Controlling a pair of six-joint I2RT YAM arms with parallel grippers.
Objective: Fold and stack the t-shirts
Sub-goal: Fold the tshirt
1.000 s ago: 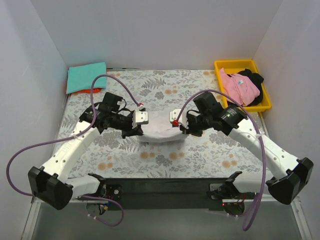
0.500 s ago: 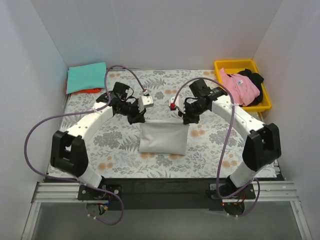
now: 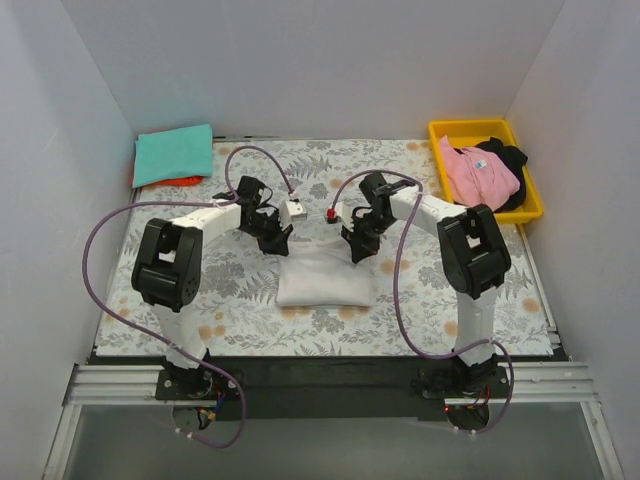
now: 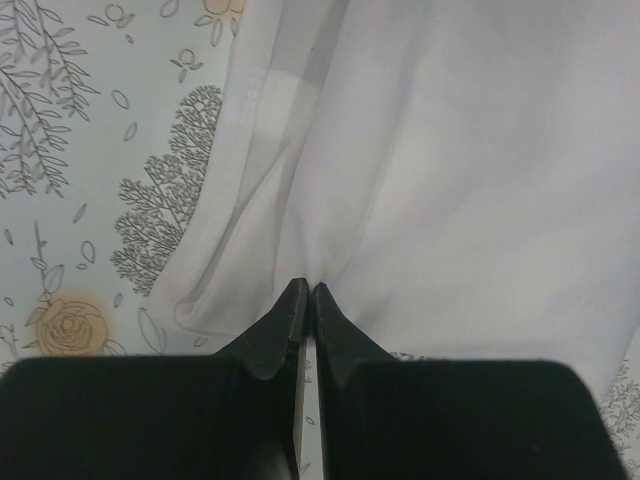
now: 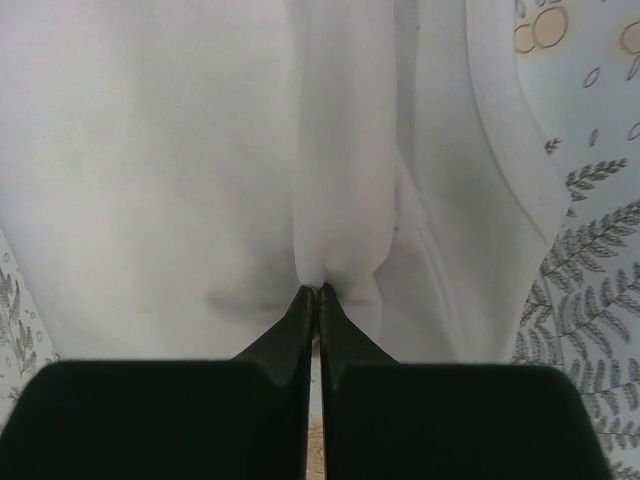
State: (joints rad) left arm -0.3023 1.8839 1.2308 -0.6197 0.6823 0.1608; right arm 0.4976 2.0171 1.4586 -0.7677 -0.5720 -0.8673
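The white t-shirt (image 3: 323, 282) lies folded in the middle of the floral table cloth. It fills the left wrist view (image 4: 440, 170) and the right wrist view (image 5: 180, 150). My left gripper (image 3: 281, 243) is shut on the shirt's far left edge, the cloth puckered at the tips (image 4: 305, 290). My right gripper (image 3: 357, 248) is shut on its far right edge (image 5: 311, 292). The teal t-shirt (image 3: 173, 153) lies folded at the far left on top of the orange one (image 3: 162, 181). The pink t-shirt (image 3: 480, 172) and the black one (image 3: 511, 157) lie in the bin.
The yellow bin (image 3: 470, 127) stands at the far right corner. White walls close in the table on the left, back and right. Purple cables loop over both arms above the cloth (image 3: 230, 290).
Both grippers carried the white shirt's edge from the near side toward the far side and lowered it. The shirt went from hanging between them to lying flat, and the grippers moved closer together.
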